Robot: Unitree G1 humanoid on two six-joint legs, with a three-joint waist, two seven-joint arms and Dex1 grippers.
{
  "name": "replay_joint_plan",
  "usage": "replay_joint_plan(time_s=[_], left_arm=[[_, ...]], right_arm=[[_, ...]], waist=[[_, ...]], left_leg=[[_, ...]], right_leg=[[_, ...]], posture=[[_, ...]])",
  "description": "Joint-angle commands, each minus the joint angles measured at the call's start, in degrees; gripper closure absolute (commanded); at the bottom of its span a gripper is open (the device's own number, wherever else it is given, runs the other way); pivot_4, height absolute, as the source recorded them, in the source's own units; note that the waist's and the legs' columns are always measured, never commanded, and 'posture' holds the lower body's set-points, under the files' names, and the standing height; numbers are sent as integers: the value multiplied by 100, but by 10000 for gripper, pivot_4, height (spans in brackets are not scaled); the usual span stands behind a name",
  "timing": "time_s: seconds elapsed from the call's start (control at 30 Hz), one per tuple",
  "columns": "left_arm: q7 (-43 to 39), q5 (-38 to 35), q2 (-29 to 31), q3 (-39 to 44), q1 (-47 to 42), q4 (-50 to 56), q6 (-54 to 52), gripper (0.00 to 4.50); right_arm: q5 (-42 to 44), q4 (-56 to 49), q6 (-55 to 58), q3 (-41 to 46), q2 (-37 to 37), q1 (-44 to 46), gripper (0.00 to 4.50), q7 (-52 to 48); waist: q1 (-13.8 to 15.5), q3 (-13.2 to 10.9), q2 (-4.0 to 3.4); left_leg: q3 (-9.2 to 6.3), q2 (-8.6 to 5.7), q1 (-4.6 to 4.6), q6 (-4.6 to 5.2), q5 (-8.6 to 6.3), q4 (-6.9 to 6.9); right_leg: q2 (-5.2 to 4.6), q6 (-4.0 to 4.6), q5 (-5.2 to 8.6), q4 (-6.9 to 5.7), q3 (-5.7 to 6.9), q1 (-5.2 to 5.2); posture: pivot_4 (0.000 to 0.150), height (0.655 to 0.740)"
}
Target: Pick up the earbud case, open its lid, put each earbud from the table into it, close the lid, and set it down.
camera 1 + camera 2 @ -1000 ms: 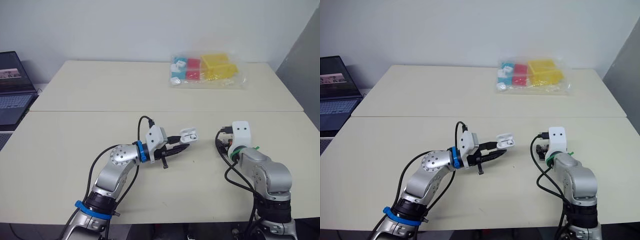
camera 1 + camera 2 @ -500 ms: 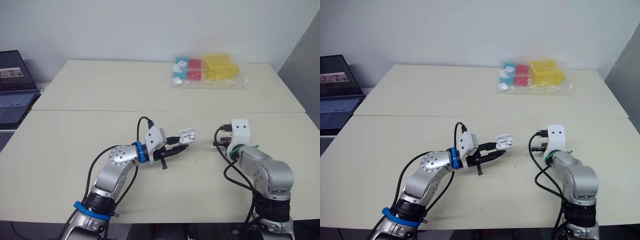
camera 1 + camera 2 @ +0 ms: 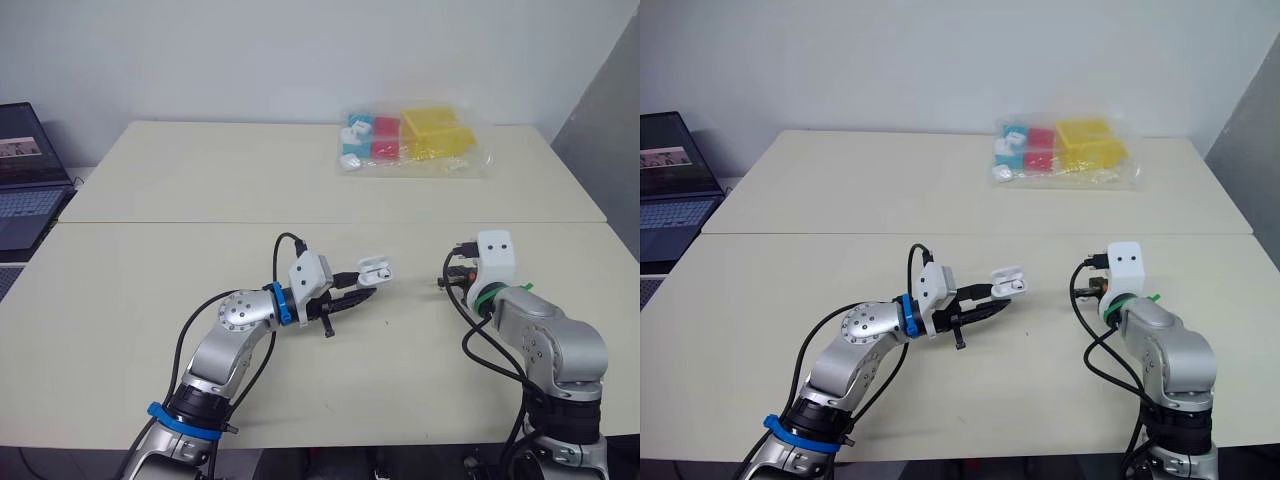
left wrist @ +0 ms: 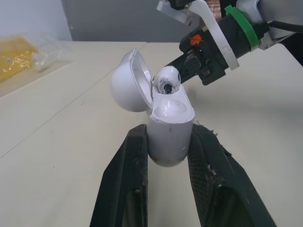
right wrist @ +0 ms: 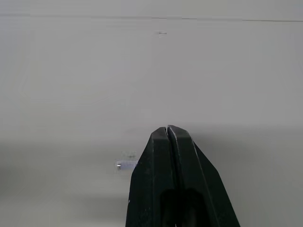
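Small white glossy plastic earbud case (image 4: 169, 127) is off the table, clamped upright between the two black fingers of the left hand (image 4: 169, 133). The grip is low on the body, so the round hinged lid (image 4: 129, 84) is free to swing, and it's tipped right back, open. One white earbud (image 4: 166, 80) with a dark tip sits at the case mouth and doesn't look fully seated; the second well is empty. Case hangs above the near cream table (image 3: 120, 300), about mid-width, mouth turned toward the right hand (image 3: 450, 283) so that side can feed and press from the front. Right hand fingers are pressed together with nothing between them, low over the table with a small pale earbud just left of the fingertips, near the case but apart from it. My read: first insertion about done, picking up the other earbud next; risk is the lid snapping onto a proud earbud. Room is fine, open tabletop all round and front edge well clear. Clear plastic bag of yellow, red and cyan blocks (image 3: 412, 140) on the far table and dark laptop (image 3: 25, 180) beyond the left edge are both well apart
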State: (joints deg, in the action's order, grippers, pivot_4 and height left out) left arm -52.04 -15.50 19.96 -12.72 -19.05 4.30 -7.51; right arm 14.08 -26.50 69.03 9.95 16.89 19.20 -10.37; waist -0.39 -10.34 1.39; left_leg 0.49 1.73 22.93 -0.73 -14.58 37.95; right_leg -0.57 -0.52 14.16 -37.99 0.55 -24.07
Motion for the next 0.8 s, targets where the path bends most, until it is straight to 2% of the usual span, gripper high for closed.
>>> replay_joint_plan(time_s=[0.03, 0.13, 0.33, 0.43, 0.8], left_arm=[[2, -80, -16, 53, -148, 281, 10, 37016], [4, -79, -16, 48, -168, 281, 0, 37016], [8, -80, 7, 53, -149, 320, -37, 37016], [14, -84, 24, 68, -151, 338, -63, 37016], [-22, -94, 44, 51, -171, 393, -116, 37016]], right_arm=[[123, -378, -266, -13, 313, 6, 41413, -286], [191, -437, -294, -67, 488, -32, 32624, -409], [284, -739, -190, -155, 725, -260, 9804, -566], [299, -913, 8, -135, 819, -434, 107, -513], [50, -150, -591, -483, 1140, -725, 0, -596]], waist=[[2, 0, 0], [5, 0, 0], [8, 0, 0], [9, 0, 1], [7, 0, 1]], left_leg=[[1, -1, 1, 0, 0, 0], [1, -1, 1, 0, 0, 0], [-2, 0, 1, 0, 0, -1], [0, 0, 1, 0, 0, 0], [-1, 0, -2, 0, 0, 1]], right_leg=[[-1, 0, 0, 1, -1, -1], [-1, 0, 0, 2, 0, 0], [0, 0, 0, 1, 1, 0], [0, 0, 0, 1, -1, -1], [2, 0, 0, -1, 2, 0]], posture=[[1500, 7400], [1500, 7400], [1500, 7400], [1500, 7400], [1500, 7400]])
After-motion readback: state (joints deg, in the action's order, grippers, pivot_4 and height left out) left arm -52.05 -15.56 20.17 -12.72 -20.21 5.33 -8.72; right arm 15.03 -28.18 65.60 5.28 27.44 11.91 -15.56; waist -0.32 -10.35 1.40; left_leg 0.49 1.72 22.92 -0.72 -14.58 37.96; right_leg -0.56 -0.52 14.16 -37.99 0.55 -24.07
